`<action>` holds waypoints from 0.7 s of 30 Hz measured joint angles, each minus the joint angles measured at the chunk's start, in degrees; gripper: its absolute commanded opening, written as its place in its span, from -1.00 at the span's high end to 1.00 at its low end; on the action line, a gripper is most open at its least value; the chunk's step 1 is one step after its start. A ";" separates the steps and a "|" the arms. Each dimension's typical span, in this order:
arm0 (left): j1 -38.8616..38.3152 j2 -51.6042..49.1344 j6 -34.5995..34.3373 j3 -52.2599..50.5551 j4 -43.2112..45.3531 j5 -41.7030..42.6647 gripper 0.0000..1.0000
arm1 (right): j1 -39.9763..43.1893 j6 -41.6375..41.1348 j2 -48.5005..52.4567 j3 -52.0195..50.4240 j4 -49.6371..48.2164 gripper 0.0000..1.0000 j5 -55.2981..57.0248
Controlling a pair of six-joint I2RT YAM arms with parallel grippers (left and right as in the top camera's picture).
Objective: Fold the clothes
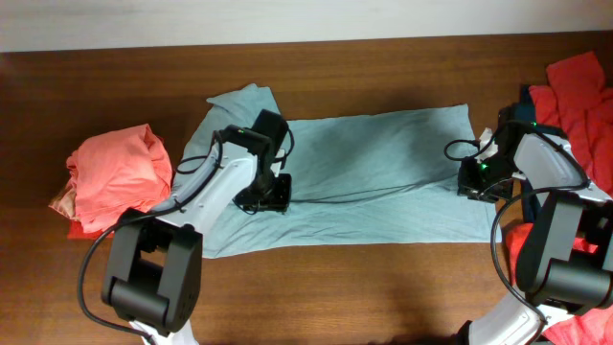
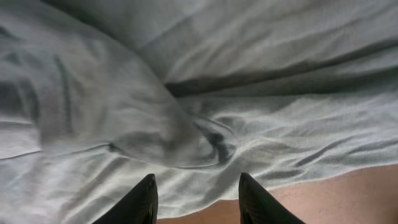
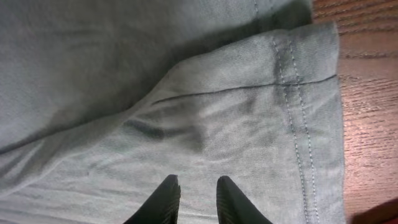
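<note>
Overhead: noted grey-blue shirt (image 1: 383,182) spread flat on table (image 1: 383,287). Found left claw (image 2: 196,180) apart over it; cannot tell whether right claw (image 3: 196,180) grips.

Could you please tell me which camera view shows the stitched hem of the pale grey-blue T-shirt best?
The right wrist view: the hem runs down the frame's right side, its double stitching clear. Overhead shows most of the T-shirt but no stitching; the left wrist view shows only rumpled fabric.
</note>
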State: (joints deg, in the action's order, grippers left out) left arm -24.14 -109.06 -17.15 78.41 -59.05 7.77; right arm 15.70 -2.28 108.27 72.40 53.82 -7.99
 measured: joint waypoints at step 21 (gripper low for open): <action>-0.55 -0.15 -0.04 -3.80 5.09 0.44 0.35 | 0.00 0.39 0.00 0.00 0.00 0.49 0.02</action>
State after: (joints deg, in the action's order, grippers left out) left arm -24.69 -109.21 -17.19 74.61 -53.95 8.21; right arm 15.70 -1.89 108.27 72.40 53.82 -7.97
